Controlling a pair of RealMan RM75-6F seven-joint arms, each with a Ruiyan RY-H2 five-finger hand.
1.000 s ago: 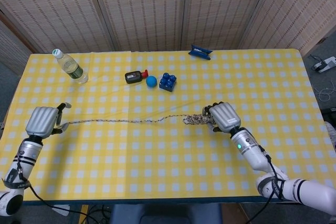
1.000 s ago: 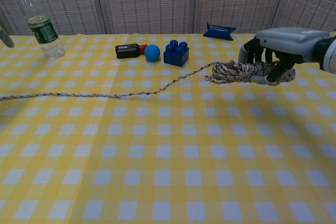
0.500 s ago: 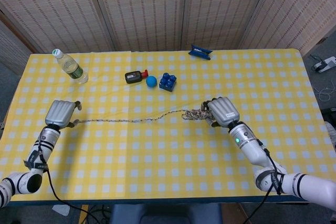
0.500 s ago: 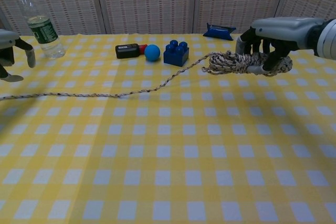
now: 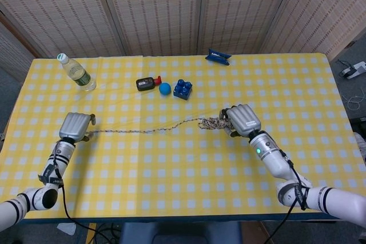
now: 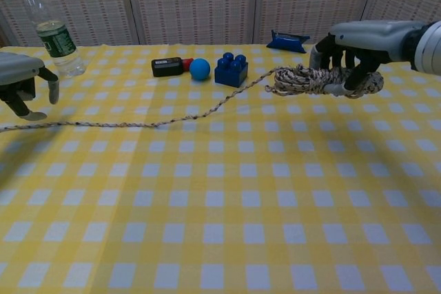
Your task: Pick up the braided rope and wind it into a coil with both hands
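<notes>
My left hand (image 5: 76, 125) has swept inward along the braided rope (image 6: 172, 122), its fingers apart and holding nothing; my right hand (image 6: 358, 53) still grips the wound loops above the table (image 5: 171, 164). The tail lies slack toward my left, so I judge re-gripping it comes next.

You have a yellow-and-white checked tablecloth (image 5: 171, 164), speckled tan-and-dark braided rope (image 6: 172, 122), blue ball (image 5: 164, 88), blue brick (image 5: 182, 88) and silver-grey hands.

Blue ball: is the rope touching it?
No. In the head view the blue ball sits between the black device and the blue brick, well clear of the braided rope.
</notes>
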